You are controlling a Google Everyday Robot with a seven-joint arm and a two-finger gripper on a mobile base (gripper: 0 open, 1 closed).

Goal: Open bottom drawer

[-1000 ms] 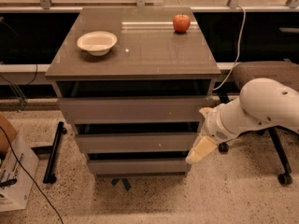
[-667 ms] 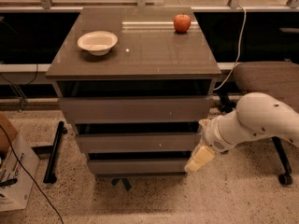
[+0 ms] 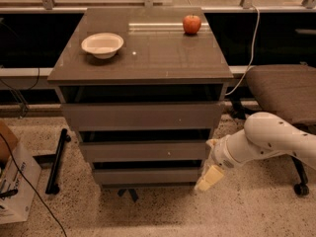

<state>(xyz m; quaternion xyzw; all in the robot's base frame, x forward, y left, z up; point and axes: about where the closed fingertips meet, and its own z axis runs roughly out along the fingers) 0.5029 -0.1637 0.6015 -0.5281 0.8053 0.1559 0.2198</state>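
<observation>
The grey-brown cabinet (image 3: 140,58) stands in the middle with three drawers. The bottom drawer (image 3: 145,176) is the lowest one, a plain flat front with a dark gap above it, near the floor. The middle drawer (image 3: 143,151) and top drawer (image 3: 140,115) sit above it. My gripper (image 3: 208,177) hangs at the end of the white arm (image 3: 269,141), low at the right end of the bottom drawer front, close to its right edge. Its pale fingers point down and left.
A white bowl (image 3: 102,44) and a red apple (image 3: 191,23) sit on the cabinet top. A brown chair (image 3: 284,90) stands at the right behind the arm. A cardboard box (image 3: 15,181) and a black bar (image 3: 57,159) lie at the left on the speckled floor.
The arm and gripper have moved down, from beside the middle drawer to the right end of the bottom drawer. The drawers have not moved.
</observation>
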